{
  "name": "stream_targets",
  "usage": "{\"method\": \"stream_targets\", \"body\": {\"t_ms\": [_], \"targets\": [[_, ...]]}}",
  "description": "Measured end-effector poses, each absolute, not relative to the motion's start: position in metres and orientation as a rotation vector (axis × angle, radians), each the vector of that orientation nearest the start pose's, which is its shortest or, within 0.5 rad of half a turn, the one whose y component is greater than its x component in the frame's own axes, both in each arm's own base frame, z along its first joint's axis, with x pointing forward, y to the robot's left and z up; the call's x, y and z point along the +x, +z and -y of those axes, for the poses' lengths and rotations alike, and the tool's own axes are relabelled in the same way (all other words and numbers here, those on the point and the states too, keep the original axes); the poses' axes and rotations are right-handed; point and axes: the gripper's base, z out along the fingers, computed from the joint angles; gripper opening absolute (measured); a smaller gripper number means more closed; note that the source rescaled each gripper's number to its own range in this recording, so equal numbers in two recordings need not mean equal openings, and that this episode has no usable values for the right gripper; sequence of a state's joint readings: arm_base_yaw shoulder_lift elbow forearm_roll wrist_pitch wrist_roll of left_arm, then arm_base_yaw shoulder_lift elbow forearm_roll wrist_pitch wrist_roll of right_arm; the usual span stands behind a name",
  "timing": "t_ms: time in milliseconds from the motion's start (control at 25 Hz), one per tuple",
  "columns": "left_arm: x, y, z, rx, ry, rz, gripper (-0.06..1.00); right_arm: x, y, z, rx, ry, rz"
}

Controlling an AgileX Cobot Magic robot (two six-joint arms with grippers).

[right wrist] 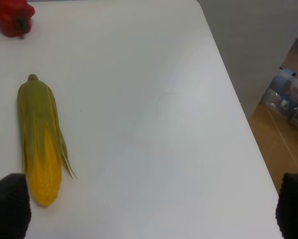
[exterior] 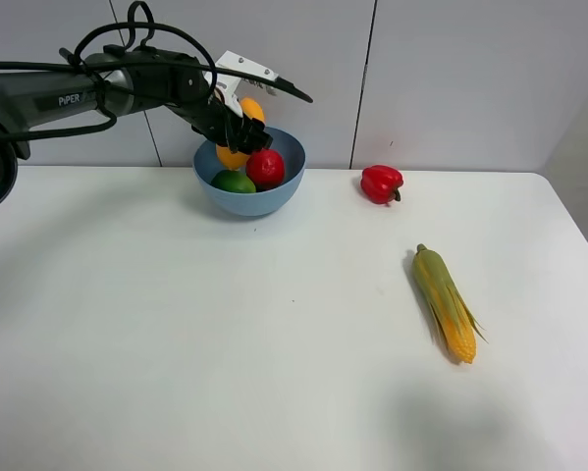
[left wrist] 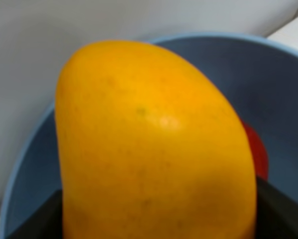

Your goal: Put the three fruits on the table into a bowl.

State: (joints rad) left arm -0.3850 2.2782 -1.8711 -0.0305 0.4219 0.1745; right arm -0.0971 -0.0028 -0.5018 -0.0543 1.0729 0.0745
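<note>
Holding one mango over the bowl, left gripper pinching it.
One lime, one pomegranate inside; right gripper spread.

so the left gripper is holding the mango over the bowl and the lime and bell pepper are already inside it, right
Not the bell pepper: it lies on the table. The exterior high view shows the pomegranate beside the lime in the bowl, with the left gripper holding the mango.
</note>
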Motion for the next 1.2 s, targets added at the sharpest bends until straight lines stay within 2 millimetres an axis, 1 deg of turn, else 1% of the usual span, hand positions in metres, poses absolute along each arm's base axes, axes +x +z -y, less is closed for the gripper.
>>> {"method": "stream_targets", "body": {"t_ms": [160, 200, 240, 280, 320, 360, 400, 440, 560, 600, 640, 680, 720, 800, 840, 920, 960, 1080, 1200], "targets": [[0.488, 0.195, 0.199, 0.605, -0.138, -2.2, 0.08, -0.006, 0.277, 0.004, 0.179, -0.079, -2.044], [0.488, 0.195, 0.2, 0.606, -0.14, -2.199, 0.1, -0.006, 0.277, 0.004, 0.179, -0.079, -2.044], [0.487, 0.195, 0.2, 0.603, -0.142, -2.2, 0.22, -0.006, 0.277, 0.004, 0.179, -0.079, -2.044], [0.487, 0.195, 0.201, 0.596, -0.149, -2.202, 0.5, -0.006, 0.277, 0.004, 0.179, -0.079, -2.044], [0.486, 0.196, 0.203, 0.584, -0.158, -2.204, 0.71, -0.006, 0.277, 0.004, 0.179, -0.079, -2.044], [0.486, 0.196, 0.204, 0.57, -0.168, -2.207, 0.82, -0.006, 0.277, 0.004, 0.179, -0.079, -2.044], [0.486, 0.197, 0.205, 0.556, -0.178, -2.207, 0.9, -0.006, 0.277, 0.004, 0.179, -0.079, -2.044], [0.486, 0.197, 0.206, 0.54, -0.19, -2.212, 0.94, -0.006, 0.277, 0.004, 0.179, -0.079, -2.044], [0.483, 0.197, 0.208, 0.513, -0.213, -2.252, 0.98, -0.006, 0.277, 0.004, 0.179, -0.079, -2.044], [0.48, 0.2, 0.207, 0.511, -0.216, -2.273, 0.98, -0.006, 0.277, 0.004, 0.179, -0.079, -2.044], [0.477, 0.207, 0.207, 0.51, -0.221, -2.289, 0.98, -0.006, 0.277, 0.004, 0.179, -0.079, -2.044], [0.473, 0.215, 0.207, 0.512, -0.223, -2.298, 0.98, -0.006, 0.277, 0.004, 0.179, -0.079, -2.044], [0.467, 0.23, 0.206, 0.516, -0.227, -2.296, 0.98, -0.006, 0.277, 0.004, 0.179, -0.079, -2.044], [0.454, 0.266, 0.202, 0.524, -0.223, -2.274, 0.98, -0.006, 0.277, 0.004, 0.179, -0.079, -2.044], [0.448, 0.28, 0.197, 0.529, -0.211, -2.276, 0.98, -0.006, 0.277, 0.004, 0.179, -0.079, -2.044], [0.436, 0.311, 0.182, 0.521, -0.184, -2.275, 0.98, -0.006, 0.277, 0.004, 0.179, -0.079, -2.044], [0.433, 0.321, 0.17, 0.504, -0.168, -2.29, 0.98, -0.006, 0.277, 0.004, 0.179, -0.079, -2.044], [0.423, 0.352, 0.126, 0.418, -0.108, -2.319, 0.98, -0.006, 0.277, 0.004, 0.179, -0.079, -2.044], [0.413, 0.377, 0.074, 0.289, -0.053, -2.341, 0.98, -0.006, 0.277, 0.004, 0.179, -0.079, -2.044]]}}
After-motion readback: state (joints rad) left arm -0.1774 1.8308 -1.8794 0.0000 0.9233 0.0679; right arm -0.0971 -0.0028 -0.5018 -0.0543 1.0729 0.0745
